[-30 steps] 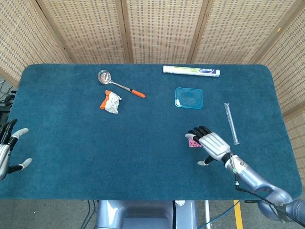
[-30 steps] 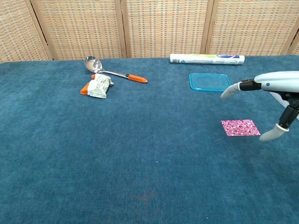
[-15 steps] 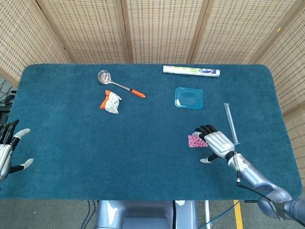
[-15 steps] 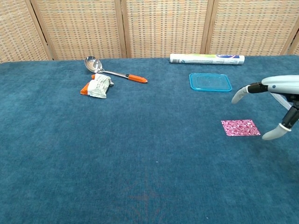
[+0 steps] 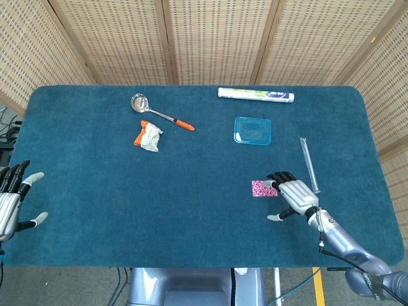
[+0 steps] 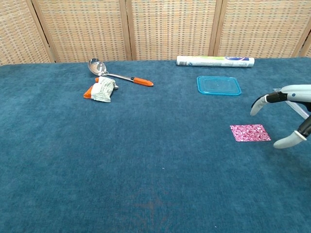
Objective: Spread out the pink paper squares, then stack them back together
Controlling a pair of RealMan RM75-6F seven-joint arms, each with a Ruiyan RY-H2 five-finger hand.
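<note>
now the right hand [image 5: 292, 194] hovers just right of the pink squares [image 5: 264, 189], fingers spread and holding nothing, while the left hand [image 5: 11, 203] sits released at the table's [image 5: 95, 191] left edge. since a second ago the right hand has drawn back off the squares, leaving them uncovered. they lie as one flat, pink-patterned stack on the table's right side, below the lid [image 5: 252, 130].

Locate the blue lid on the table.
In the head view, the blue lid lies right of centre, just below the white tube and above the pink paper squares.
</note>
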